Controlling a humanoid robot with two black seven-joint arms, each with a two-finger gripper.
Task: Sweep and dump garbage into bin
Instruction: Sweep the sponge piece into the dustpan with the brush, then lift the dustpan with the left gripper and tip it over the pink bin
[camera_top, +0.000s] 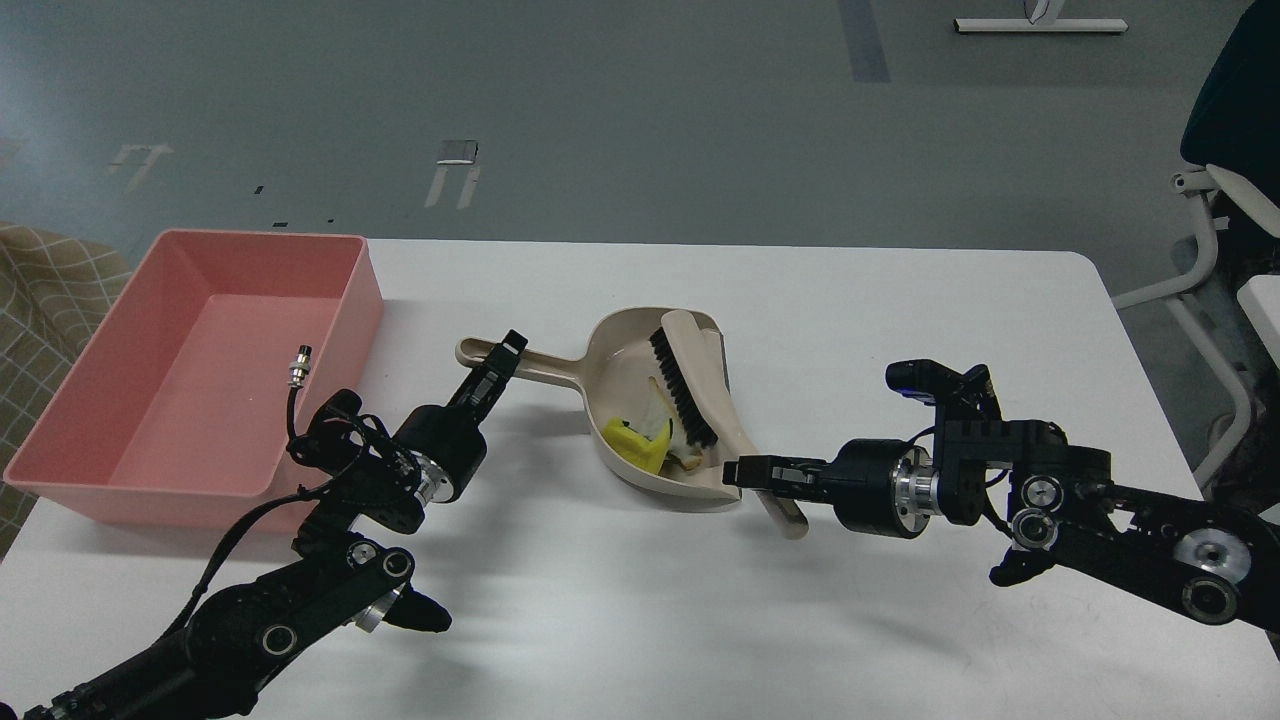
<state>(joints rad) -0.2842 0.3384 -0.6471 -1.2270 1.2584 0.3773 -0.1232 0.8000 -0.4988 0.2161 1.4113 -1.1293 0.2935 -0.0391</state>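
Observation:
The beige dustpan lies mid-table, its long handle pointing left. My left gripper is shut on that handle. The garbage, yellow sponge pieces and pale bits, lies inside the pan near its front wall. A beige hand brush with black bristles lies across the pan's mouth, bristles inside the pan. My right gripper is shut on the brush's handle at the pan's lower right. The pink bin stands at the table's left and holds nothing.
The white table's far edge runs behind the pan. A chair stands off the right side. A checkered cloth lies left of the bin. Bare table lies in front of both arms.

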